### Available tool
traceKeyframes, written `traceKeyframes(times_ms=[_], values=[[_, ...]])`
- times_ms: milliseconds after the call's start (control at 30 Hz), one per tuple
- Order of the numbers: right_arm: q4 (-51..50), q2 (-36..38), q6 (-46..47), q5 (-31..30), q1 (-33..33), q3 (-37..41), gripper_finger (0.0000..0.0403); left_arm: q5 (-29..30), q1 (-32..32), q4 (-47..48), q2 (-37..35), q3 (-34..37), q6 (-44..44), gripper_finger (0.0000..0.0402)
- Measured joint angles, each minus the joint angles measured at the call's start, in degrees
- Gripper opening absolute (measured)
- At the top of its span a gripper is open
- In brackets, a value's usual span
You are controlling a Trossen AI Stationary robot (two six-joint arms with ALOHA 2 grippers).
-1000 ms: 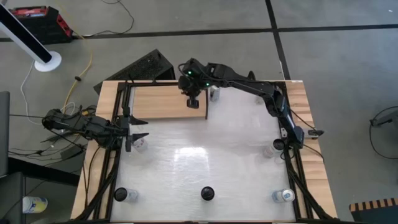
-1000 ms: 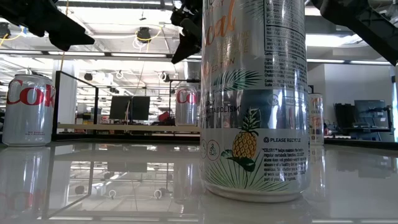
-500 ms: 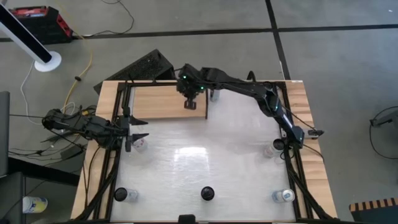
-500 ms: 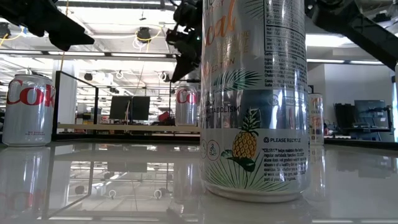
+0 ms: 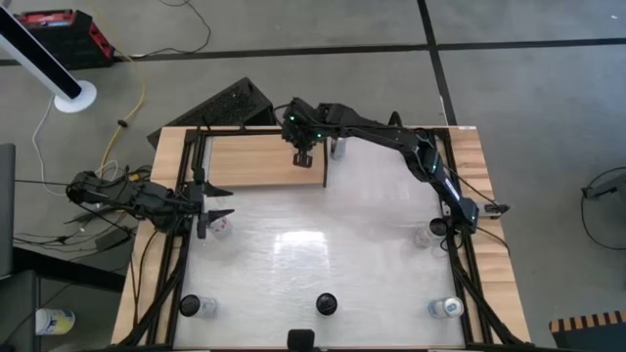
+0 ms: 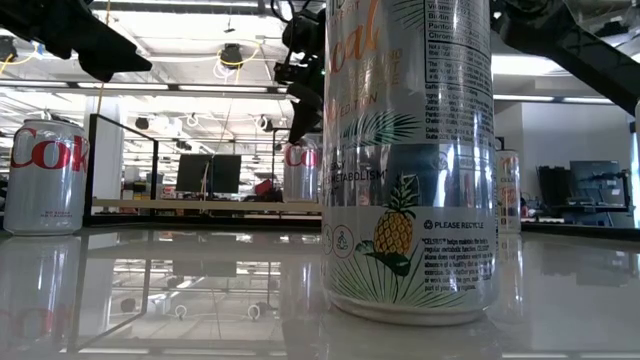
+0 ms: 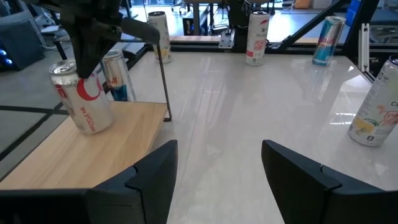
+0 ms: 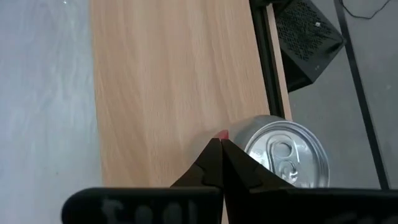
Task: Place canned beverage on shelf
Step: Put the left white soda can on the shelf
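Closed right gripper (image 8: 219, 144) above can (image 8: 287, 152) upright on shelf (image 8: 168, 81); left gripper (image 7: 214, 163) open at nine o'clock.

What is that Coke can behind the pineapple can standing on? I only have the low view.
Observer: The Coke can stands upright on the wooden shelf, near the shelf's corner post.
Operator: Is the right gripper closed around it?
Observer: No. The right gripper has its fingers shut together beside the can's top, not around the can.
Operator: And the left one?
Observer: The left gripper hangs open at the table's left edge, holding nothing.
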State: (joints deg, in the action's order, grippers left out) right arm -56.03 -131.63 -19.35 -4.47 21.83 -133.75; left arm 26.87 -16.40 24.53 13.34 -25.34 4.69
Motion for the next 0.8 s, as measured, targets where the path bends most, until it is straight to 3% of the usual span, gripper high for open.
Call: traceKeyframes(times_ms=[800], values=[[1.0, 0.0, 1.9, -0.4, 1.6, 0.0, 0.0019, 0.1, 0.0, 0.0, 0.0, 0.0, 0.0, 0.0219]])
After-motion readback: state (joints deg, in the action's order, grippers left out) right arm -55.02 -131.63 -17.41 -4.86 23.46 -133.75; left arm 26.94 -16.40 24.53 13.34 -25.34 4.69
